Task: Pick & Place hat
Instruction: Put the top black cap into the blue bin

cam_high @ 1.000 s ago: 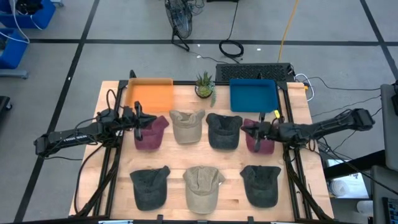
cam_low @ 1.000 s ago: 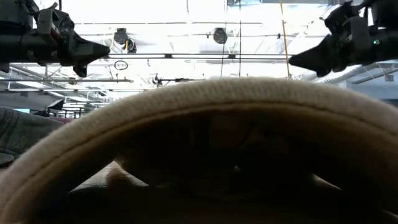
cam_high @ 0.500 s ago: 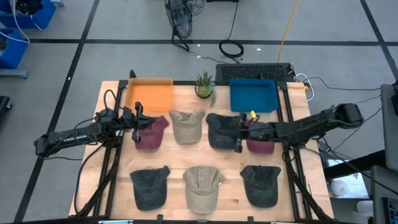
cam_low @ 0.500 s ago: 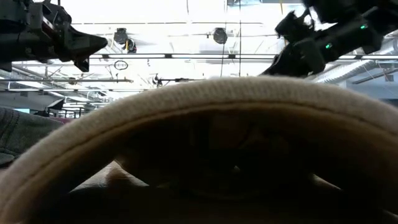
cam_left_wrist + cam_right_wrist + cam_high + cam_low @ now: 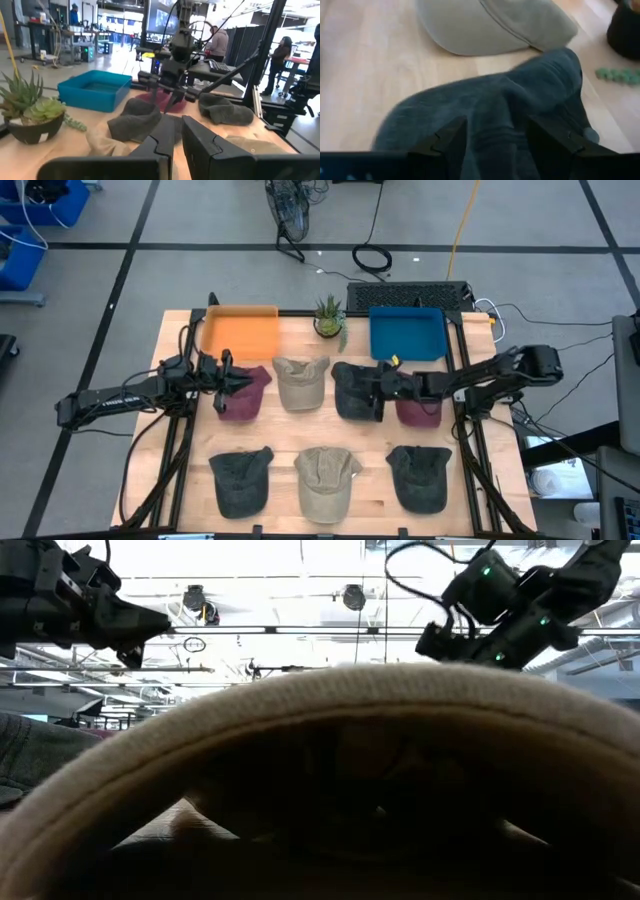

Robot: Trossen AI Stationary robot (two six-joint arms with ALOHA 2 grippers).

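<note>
table [image 5: 180, 340] | right gripper [image 5: 372, 392] moved from maroon cap [image 5: 418, 410] over dark cap [image 5: 352, 385], spread | left gripper [image 5: 238, 377] near-closed

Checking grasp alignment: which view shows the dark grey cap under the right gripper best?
Right wrist view: the dark grey cap fills its lower middle, between open fingers. High view shows it small and partly covered; left wrist view sideways. Low view: hidden.

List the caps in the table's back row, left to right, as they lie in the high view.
maroon cap under the left gripper → tan cap → dark grey cap under the right gripper → second maroon cap, partly covered by the right arm.
</note>
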